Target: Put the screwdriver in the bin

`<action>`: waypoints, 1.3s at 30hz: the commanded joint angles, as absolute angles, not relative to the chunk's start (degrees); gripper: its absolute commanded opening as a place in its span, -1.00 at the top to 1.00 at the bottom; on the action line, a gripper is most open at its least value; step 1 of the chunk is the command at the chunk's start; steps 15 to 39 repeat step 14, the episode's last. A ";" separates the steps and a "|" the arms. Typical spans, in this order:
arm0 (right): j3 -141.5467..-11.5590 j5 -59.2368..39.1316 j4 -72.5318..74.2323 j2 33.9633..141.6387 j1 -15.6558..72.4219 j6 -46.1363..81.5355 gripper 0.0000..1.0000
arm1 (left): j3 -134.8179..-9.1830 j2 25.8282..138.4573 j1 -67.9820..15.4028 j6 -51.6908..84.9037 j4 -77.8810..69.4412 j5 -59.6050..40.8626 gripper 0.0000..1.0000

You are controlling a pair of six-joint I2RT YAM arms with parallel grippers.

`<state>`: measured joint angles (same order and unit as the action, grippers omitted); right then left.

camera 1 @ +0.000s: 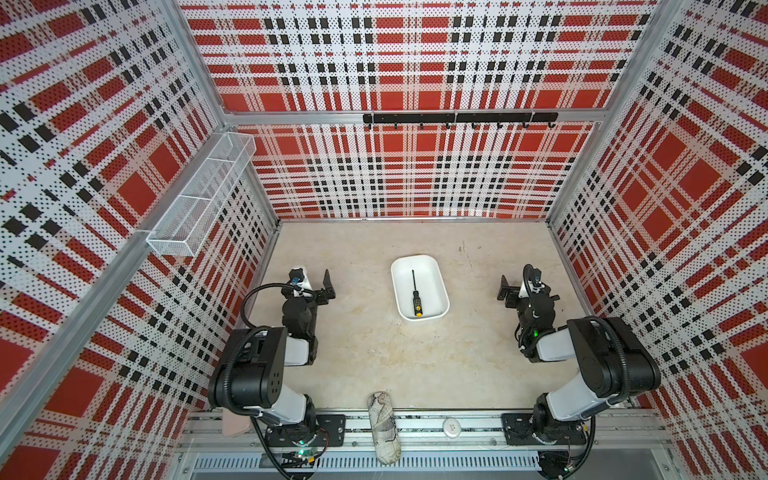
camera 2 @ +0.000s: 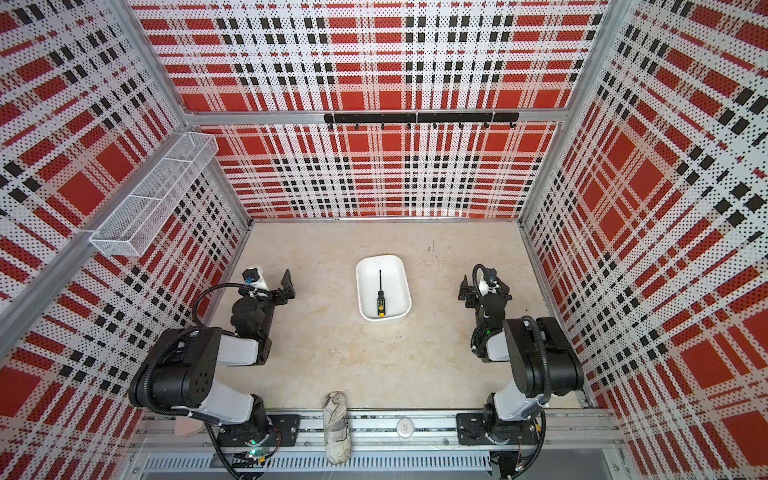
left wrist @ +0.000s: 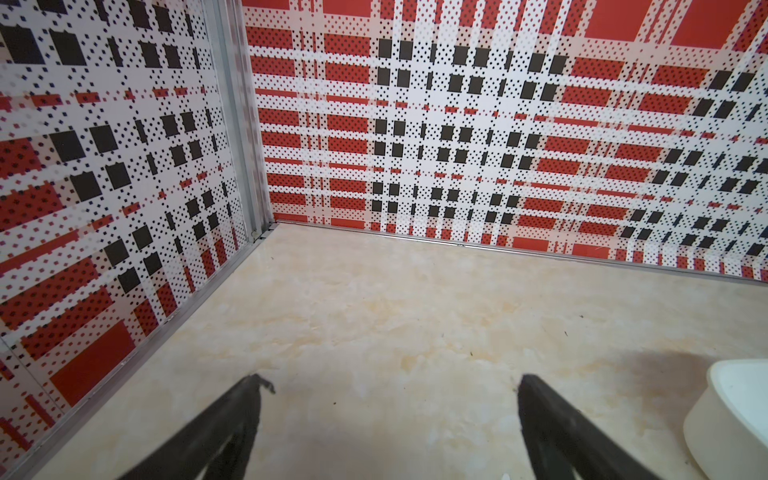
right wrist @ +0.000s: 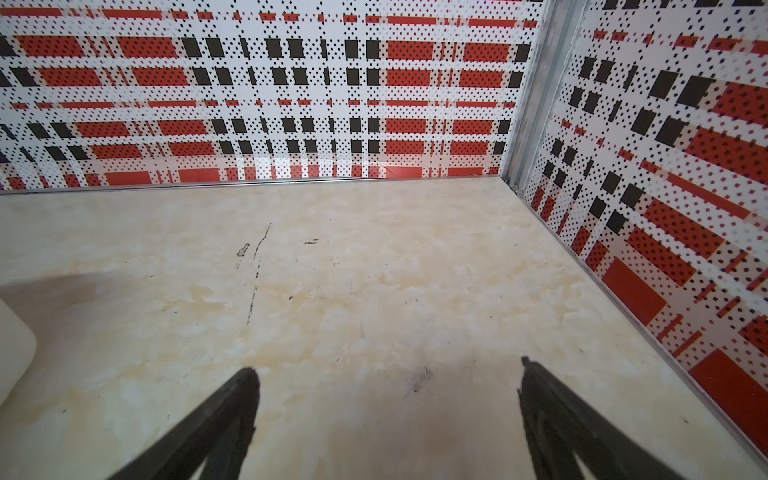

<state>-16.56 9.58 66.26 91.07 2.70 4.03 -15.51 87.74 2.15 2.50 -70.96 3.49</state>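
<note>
So the screwdriver lies flat inside the bin, with its yellow cap at the near end. The left gripper and right gripper sit well apart from it, fingers spread wide, holding nothing.

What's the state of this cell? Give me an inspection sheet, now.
Surface: table beige, scuffed, stained.
Job's things: screwdriver lies in the bin, yellow cap toward the arms.
Clutter: wrapped bundle and white disc on the front rail.
Pincers: left pincer and right pincer open, empty, either side of the bin.
Cables: black hoses loop along both arms.
Surroundings: plaid walls; mesh basket on the left wall; hook bar on the back wall.
</note>
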 commanded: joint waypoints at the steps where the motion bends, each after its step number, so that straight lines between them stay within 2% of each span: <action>1: -16.45 9.31 66.62 90.00 2.31 3.73 -1.00 | -15.82 87.98 1.93 1.76 -71.34 4.10 -0.96; 39: -16.58 9.14 66.41 90.10 2.29 3.76 -1.00 | -15.82 88.07 1.85 1.74 -71.36 4.13 -0.96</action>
